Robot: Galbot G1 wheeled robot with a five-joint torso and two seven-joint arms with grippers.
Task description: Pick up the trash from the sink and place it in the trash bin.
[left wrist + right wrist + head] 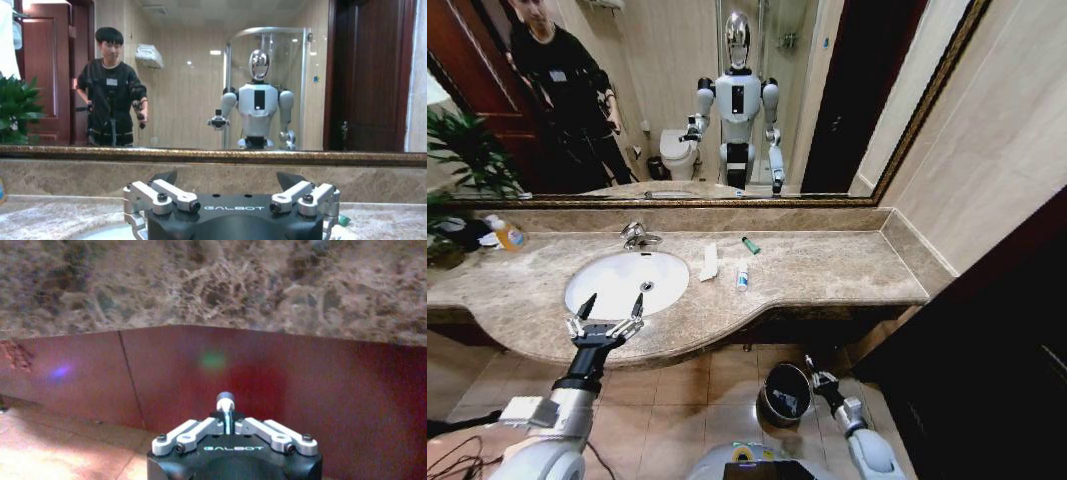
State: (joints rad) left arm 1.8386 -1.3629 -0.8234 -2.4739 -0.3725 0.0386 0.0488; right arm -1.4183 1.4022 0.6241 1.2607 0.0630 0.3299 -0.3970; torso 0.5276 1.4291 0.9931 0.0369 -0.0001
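Observation:
The white oval sink [617,285] sits in the marble counter, its chrome faucet [637,236] behind it. The rest of the trash lies on the counter just right of the basin: a flat white packet [710,262], a white tube with blue print [742,276] and a small green cylinder [751,245]. My left gripper [610,308] hovers open over the sink's front rim, its fingers [163,176] spread wide with nothing between them. Down by the floor, my right gripper [811,363] is shut on a piece of trash beside the dark trash bin [765,398]. In the right wrist view the right gripper [225,401] faces the red-brown cabinet front.
An orange bottle [509,235] and a green plant [445,235] stand at the counter's far left. A large mirror [677,100] backs the counter. The marble edge [213,285] overhangs the cabinet front. Tiled floor [697,400] spreads around the bin.

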